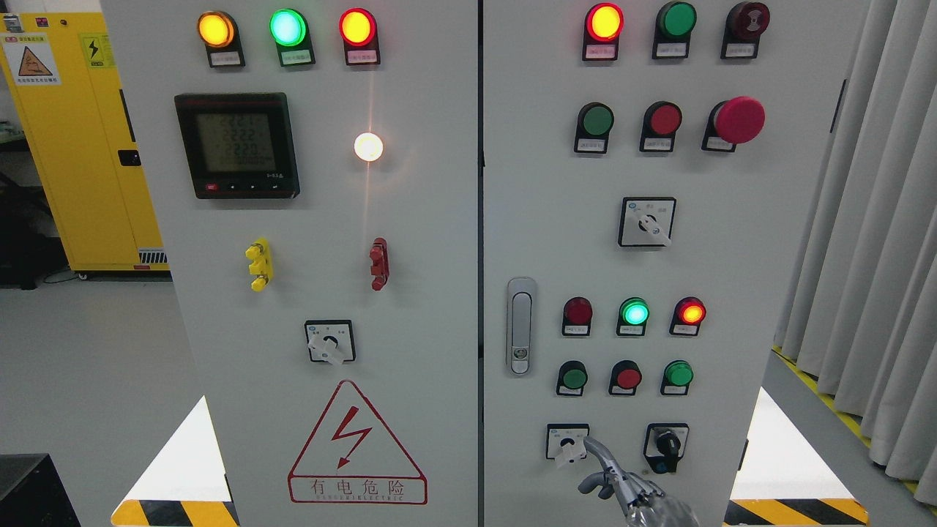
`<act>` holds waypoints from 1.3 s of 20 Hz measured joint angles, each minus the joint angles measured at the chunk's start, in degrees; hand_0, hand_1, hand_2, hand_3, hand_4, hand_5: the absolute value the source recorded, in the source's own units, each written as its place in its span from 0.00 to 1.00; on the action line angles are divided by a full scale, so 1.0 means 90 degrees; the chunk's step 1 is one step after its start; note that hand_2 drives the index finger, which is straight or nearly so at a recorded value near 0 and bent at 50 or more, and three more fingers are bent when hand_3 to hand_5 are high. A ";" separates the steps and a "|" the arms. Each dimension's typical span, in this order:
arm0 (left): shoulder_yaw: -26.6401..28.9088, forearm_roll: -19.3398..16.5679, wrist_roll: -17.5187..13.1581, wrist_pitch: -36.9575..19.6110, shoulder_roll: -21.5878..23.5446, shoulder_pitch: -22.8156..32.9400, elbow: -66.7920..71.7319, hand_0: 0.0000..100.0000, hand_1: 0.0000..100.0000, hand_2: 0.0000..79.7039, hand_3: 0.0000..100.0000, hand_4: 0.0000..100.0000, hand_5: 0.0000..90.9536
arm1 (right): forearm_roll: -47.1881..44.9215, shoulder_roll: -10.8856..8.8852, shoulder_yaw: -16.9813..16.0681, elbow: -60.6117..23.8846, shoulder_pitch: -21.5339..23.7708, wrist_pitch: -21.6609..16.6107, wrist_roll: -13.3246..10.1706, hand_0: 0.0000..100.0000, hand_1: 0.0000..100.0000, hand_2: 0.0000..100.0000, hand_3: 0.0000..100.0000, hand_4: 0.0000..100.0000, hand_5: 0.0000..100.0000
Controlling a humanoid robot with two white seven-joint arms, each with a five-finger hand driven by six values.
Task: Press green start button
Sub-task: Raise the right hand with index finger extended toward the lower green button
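Facing a tall grey cabinet (410,307) with two doors, split by a dark seam down the middle. Left door: three lit lamps across the top in amber, green and red, a dark meter screen (236,145) beneath them, a glowing white lamp (368,147) beside it, a yellow and a red handle lower down, a small rotary switch, then a red lightning warning triangle (356,445) near the bottom. Right door: a silver door latch (520,326) by the seam, rows of lamps and buttons, a big red mushroom stop button (738,119) at upper right. Low on that door, a row of three small push buttons: green button (573,378) at left, red button (627,378) in the middle, a second green one (678,373) at right, all under a row of lamps with the middle one lit green. Below them, a white-knobbed switch (568,443) and a black-knobbed switch (666,443). Right hand (622,487) rising from the bottom edge, one finger (602,452) stretched up and left with its tip just beside the white-knobbed switch, other fingers curled in, holding nothing, well below the green buttons. Yellow cabinet (80,146) at far left, grey curtain (871,234) at far right.
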 measured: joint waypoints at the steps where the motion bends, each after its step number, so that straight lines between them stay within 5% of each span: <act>1: 0.0000 0.0000 0.0000 0.0000 0.0000 0.0000 0.0000 0.12 0.56 0.00 0.00 0.00 0.00 | 0.0189 0.0000 -0.0031 0.0008 -0.0059 0.0076 -0.0004 0.46 0.79 0.03 0.94 0.92 1.00; 12: 0.0000 0.0000 0.0000 0.0000 0.0000 0.0000 0.0000 0.12 0.56 0.00 0.00 0.00 0.00 | 0.1154 0.0001 -0.0228 0.0275 -0.0789 0.0336 0.0081 0.50 0.76 0.04 0.95 0.93 1.00; 26: 0.0000 0.0000 0.0000 0.0000 0.0000 0.0002 -0.0001 0.12 0.56 0.00 0.00 0.00 0.00 | 0.1535 0.0001 -0.0309 0.0543 -0.1065 0.0493 0.0118 0.53 0.74 0.04 0.95 0.93 1.00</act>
